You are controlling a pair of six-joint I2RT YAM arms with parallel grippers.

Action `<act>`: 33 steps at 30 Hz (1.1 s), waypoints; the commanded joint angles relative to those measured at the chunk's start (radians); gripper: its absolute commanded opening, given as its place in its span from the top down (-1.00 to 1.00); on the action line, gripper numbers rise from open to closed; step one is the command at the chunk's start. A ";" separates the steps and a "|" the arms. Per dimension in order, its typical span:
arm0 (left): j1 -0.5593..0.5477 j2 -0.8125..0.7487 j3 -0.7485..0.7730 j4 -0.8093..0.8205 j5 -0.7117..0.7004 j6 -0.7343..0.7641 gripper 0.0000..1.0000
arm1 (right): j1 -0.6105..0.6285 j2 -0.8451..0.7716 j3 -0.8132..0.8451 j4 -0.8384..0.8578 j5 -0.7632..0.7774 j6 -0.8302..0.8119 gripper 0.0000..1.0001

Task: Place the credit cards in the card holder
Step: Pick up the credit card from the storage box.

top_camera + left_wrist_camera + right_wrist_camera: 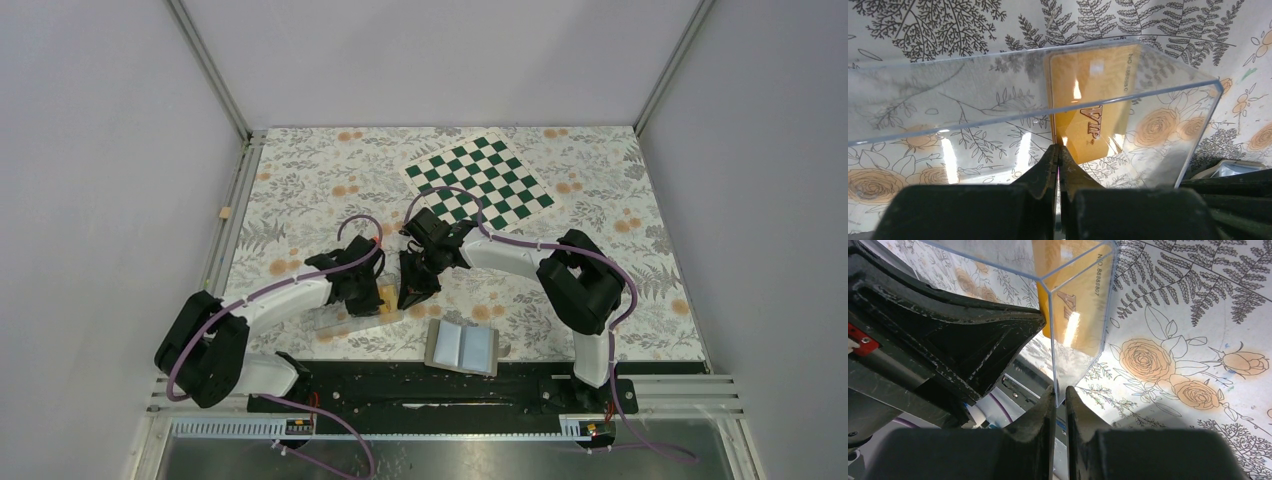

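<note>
From above, a tablecloth (600, 300) printed with grey ferns and orange roses covers the table, and a green-and-white chessboard (478, 182) lies flat and skewed at the far side. The card holder (462, 347) lies open at the near edge, between the two arm bases, its pale blue-grey pockets facing up. Both arms reach in toward the middle. The left gripper (375, 297) and right gripper (412, 293) meet at one end of a clear tray (340, 322), where an orange-yellow credit card (384, 297) shows as a thin sliver, well apart from the holder.

From the left wrist, the tray (973, 100) is a glossy, straight-walled transparent box with sharp edges, and the leaf print shows through it. The card (1088, 100) lies inside at the right-hand end – flat, glossy gold, stamped "VIP". The left gripper (1058, 152) has its black tapered fingers pressed together, their tips just at the card's near corner. Whether they pinch the card or only touch cannot be told.

From the right wrist, the right gripper (1060, 392) is narrow, and its scuffed black fingers nip the tray's lower corner edge – the clear wall (1073, 300) runs straight down between them. The card (1083, 315) glows orange behind the plastic, with a printed number along one side.
</note>
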 commanded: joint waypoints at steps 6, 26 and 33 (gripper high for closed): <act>-0.019 0.063 0.094 0.012 0.026 0.049 0.98 | 0.021 -0.019 0.016 0.035 -0.041 0.012 0.70; -0.040 0.002 0.103 -0.040 -0.050 0.018 0.75 | 0.022 -0.019 0.012 0.035 -0.042 0.010 0.70; -0.031 0.069 0.080 -0.098 -0.137 0.007 0.44 | 0.021 -0.020 0.009 0.035 -0.044 0.007 0.70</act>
